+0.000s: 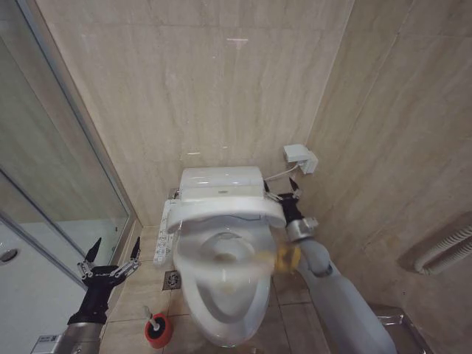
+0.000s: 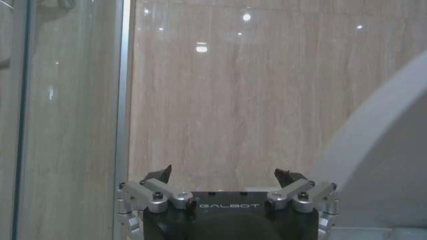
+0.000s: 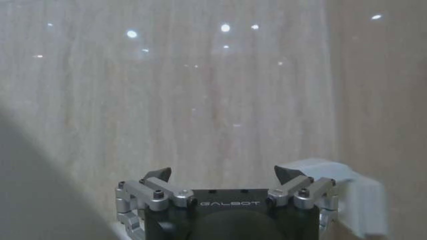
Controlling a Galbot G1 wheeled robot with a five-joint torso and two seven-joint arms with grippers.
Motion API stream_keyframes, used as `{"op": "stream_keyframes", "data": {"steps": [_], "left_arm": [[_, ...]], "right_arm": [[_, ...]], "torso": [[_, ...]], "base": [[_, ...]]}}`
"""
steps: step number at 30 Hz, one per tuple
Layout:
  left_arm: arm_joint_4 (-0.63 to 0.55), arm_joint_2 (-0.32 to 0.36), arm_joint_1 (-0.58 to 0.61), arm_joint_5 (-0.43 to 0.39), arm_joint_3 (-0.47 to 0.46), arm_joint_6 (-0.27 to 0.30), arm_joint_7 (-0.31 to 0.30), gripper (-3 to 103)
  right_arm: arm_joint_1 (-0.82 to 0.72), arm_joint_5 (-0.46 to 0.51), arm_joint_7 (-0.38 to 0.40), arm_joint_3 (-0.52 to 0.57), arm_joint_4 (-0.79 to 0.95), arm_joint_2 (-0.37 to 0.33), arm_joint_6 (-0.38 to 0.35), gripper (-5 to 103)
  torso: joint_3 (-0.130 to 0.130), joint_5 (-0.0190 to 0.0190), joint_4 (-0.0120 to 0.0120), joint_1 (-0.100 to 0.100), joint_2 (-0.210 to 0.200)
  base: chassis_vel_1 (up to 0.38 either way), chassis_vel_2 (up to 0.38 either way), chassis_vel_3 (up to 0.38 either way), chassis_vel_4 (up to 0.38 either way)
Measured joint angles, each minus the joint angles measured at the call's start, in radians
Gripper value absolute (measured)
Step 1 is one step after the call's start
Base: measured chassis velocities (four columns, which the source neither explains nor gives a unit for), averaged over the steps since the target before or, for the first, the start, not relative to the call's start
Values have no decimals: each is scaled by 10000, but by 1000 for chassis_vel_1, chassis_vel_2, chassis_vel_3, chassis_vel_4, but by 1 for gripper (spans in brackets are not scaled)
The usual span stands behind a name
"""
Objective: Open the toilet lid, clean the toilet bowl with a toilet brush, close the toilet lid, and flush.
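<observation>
Toilet lid (image 1: 221, 247): a wide glossy white oval, still raised, with the blurred seat dropping over the bowl; hinged at the rear under the tank unit (image 1: 221, 184).
Yellow loop (image 1: 286, 258): at the seat's right edge, just beside the right arm's wrist; seemingly the handiest place to hook or pull.
Toilet bowl (image 1: 221, 310): white ceramic on the tiled floor (image 1: 133, 302), against the back wall; a yellowish stain shows inside.
Toilet brush (image 1: 153, 321): thin white handle standing in a short red holder cup (image 1: 158, 330), on the floor just left of the bowl.
Right gripper (image 1: 292, 189): raised beside the tank near the wall socket (image 1: 300, 158), jaws spread, holding nothing; the right wrist view faces the tiled wall.
Left gripper (image 1: 112, 257): hangs low, left of the bowl beside the glass shower door (image 1: 44, 192), fingers apart and empty, above the brush.
Handling, lid: likely light, stiff and slippery; a flat pinch could slide, so the rim suits best, and it may drop on its hinge if released.
Handling, brush: likely light; the slim handle needs a centred, firm pinch near its top.
</observation>
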Motion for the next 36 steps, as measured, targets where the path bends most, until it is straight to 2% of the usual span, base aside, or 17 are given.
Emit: {"op": "stream_keyframes", "data": {"steps": [10, 18, 25, 36], "left_arm": [[0, 0, -1, 0, 0, 0, 1, 100], [0, 0, 0, 0, 0, 0, 1, 100], [0, 0, 0, 0, 0, 0, 0, 100], [0, 0, 0, 0, 0, 0, 1, 100]], "right_arm": [[-2225, -15, 325, 1361, 1596, -144, -7, 100], [-3867, -157, 622, 2014, 2856, 211, -168, 100], [-4984, -937, 570, 2257, 3646, 1033, -219, 100], [-5783, -1688, 569, 2224, 4474, 2027, -427, 100]], "torso": [[0, 0, 2, 0, 0], [0, 0, 3, -1, 0], [0, 0, 1, -1, 0], [1, -1, 2, 0, -1]], "base": [[0, 0, 0, 0], [0, 0, 0, 0], [0, 0, 0, 0], [0, 0, 0, 0]]}}
